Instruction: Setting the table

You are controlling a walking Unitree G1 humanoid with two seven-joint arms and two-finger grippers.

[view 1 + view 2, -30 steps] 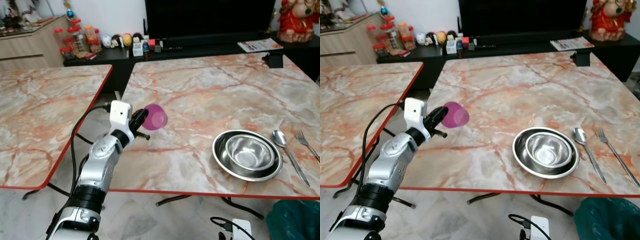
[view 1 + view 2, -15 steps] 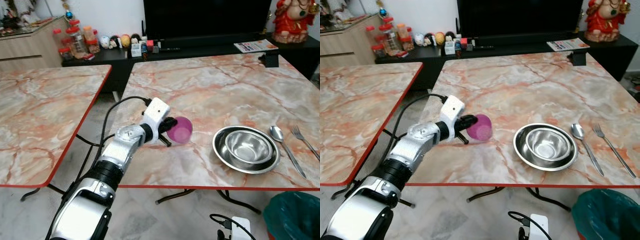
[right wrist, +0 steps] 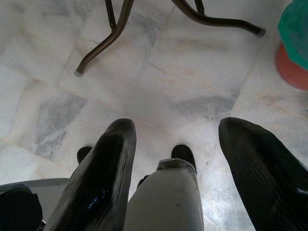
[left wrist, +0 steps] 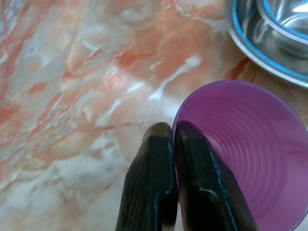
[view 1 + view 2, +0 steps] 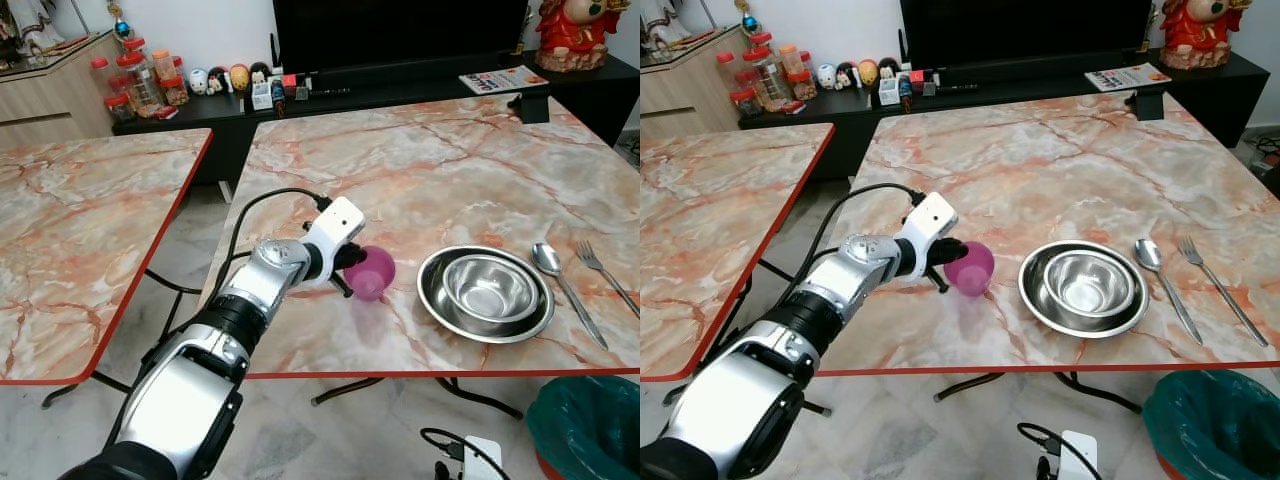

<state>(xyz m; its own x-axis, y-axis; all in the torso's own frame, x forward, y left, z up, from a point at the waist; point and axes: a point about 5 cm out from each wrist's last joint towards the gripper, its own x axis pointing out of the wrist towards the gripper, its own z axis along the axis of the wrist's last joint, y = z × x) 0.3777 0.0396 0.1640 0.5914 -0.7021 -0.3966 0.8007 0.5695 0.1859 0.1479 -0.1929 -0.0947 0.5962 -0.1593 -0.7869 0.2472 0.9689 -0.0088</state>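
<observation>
My left gripper (image 5: 350, 266) is shut on the rim of a purple plastic cup (image 5: 371, 273), one finger inside and one outside (image 4: 153, 159). The cup sits low over the marble table (image 5: 420, 170), just left of a steel plate (image 5: 431, 292) with a steel bowl (image 5: 489, 287) in it. I cannot tell whether the cup touches the tabletop. A spoon (image 5: 556, 277) and a fork (image 5: 603, 277) lie right of the plate. My right gripper (image 3: 177, 129) hangs open over the floor with nothing between its fingers.
A second marble table (image 5: 80, 220) stands to the left across a narrow gap. A green bin (image 5: 590, 420) is on the floor at the front right. A low black console (image 5: 250, 95) with jars and a black box (image 5: 530, 103) lie beyond.
My left arm has carried the purple cup rightward and down, from the table's left edge to beside the steel plate. The camera view has shifted a little.
</observation>
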